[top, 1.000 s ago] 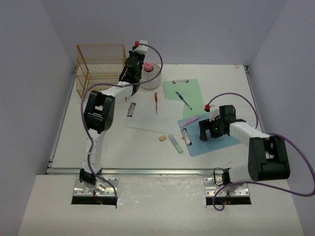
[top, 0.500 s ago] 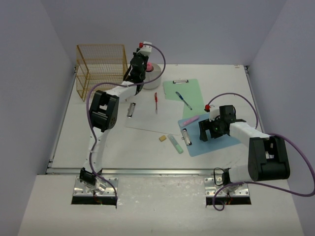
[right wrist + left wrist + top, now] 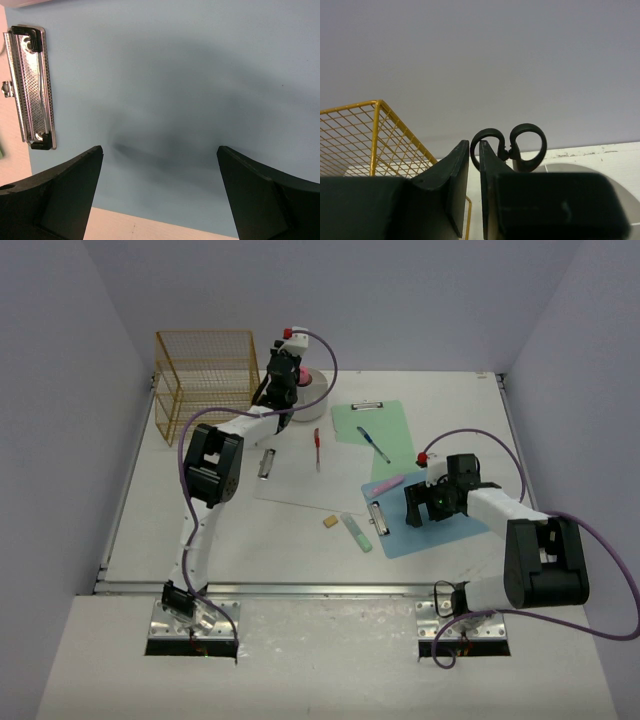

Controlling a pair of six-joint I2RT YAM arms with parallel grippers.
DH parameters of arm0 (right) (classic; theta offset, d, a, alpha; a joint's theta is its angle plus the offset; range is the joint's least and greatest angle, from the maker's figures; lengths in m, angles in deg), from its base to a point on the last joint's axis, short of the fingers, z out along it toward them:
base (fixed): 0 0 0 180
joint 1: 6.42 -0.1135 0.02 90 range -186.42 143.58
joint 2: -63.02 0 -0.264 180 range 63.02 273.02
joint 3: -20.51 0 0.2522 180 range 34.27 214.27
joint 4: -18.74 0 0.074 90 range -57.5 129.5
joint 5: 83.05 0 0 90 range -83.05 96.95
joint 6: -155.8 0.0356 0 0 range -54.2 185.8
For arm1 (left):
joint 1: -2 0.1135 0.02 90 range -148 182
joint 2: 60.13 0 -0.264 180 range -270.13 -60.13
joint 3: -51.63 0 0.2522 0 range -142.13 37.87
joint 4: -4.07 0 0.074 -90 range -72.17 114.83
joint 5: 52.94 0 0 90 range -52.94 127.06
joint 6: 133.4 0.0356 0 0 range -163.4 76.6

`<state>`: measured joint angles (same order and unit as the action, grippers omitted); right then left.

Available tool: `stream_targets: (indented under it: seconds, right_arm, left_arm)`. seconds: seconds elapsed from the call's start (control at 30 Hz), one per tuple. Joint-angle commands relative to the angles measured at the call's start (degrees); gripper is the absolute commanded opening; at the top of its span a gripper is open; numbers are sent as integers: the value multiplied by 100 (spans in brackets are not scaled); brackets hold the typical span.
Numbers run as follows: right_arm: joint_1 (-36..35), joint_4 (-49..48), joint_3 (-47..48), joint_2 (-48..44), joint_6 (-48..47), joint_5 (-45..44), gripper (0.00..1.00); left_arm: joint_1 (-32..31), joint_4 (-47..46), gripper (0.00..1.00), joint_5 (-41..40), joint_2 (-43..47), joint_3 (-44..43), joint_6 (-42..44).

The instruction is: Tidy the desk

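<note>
The white desk holds scattered stationery. My left gripper is raised at the back, beside a white round cup. Its jaws are nearly closed on one black loop handle of a pair of scissors; a separate pink object shows at the cup in the top view. My right gripper is open and empty, low over a blue clipboard. In the right wrist view the gripper spans bare blue board, with the metal clamp to the left.
A yellow wire basket stands back left, also in the left wrist view. On the desk lie a green clipboard with a blue pen, a red pen, a pink marker, a silver item, an eraser, and a green highlighter.
My left gripper has come down a little, still next to the white cup. The right arm has not moved.
</note>
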<state>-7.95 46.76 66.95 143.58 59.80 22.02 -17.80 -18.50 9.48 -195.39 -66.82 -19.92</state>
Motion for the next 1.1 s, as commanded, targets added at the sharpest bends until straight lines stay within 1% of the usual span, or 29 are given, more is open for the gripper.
stream_targets:
  seconds: [0.0,0.13,0.17,0.37,0.43,0.47,0.53,0.57,0.63,0.67,0.7,0.77,0.83,0.93,0.97,1.03,1.07]
  right_arm:
    - [38,138,84,26,15,102,99]
    - [30,138,97,29,20,102,99]
    - [30,138,98,22,20,102,99]
    - [33,147,121,13,43,134,99]
    - [30,138,124,3,64,137,99]
    - [30,138,124,-13,64,137,99]
    - [32,132,124,-22,73,146,99]
    - [33,130,130,-39,78,143,99]
    - [36,129,141,-75,95,135,99]
    - [30,129,142,-75,108,128,99]
    - [37,129,149,-82,115,128,99]
    - [31,144,173,-84,139,128,99]
    - [38,156,186,-92,153,111,99]
    - [38,206,211,-67,186,168,99]
    - [38,262,238,-53,227,212,99]
    - [38,318,268,-34,258,294,99]
    - [38,341,287,-27,302,317,99]
  left_arm:
    - [-54,-82,23,-151,-35,-209,-32]
    - [-59,-6,32,-105,26,-209,-159]
    - [-59,-6,35,-98,62,-202,-196]
    - [-65,140,40,238,479,-327,-482]
    - [-68,143,43,377,778,-350,-556]
    - [-68,135,45,584,941,-321,-592]
    - [-68,184,50,816,1440,-219,-708]
    - [-65,341,50,961,1770,-83,-861]
    - [-59,785,49,1306,2478,281,-1174]
    - [-59,1157,49,1422,2767,495,-1243]
    - [-67,1657,48,1504,2938,781,-1426]
    - [-105,2547,47,1824,3320,1081,-1706]
    - [-178,3234,47,2135,3533,1539,-1905]
    - [-310,4211,47,2639,3453,1617,-2096]
    - [-361,4614,47,2714,3259,1544,-2155]
    - [-436,5098,46,2857,2899,1266,-2205]
    - [-468,5412,46,2970,2499,847,-2212]
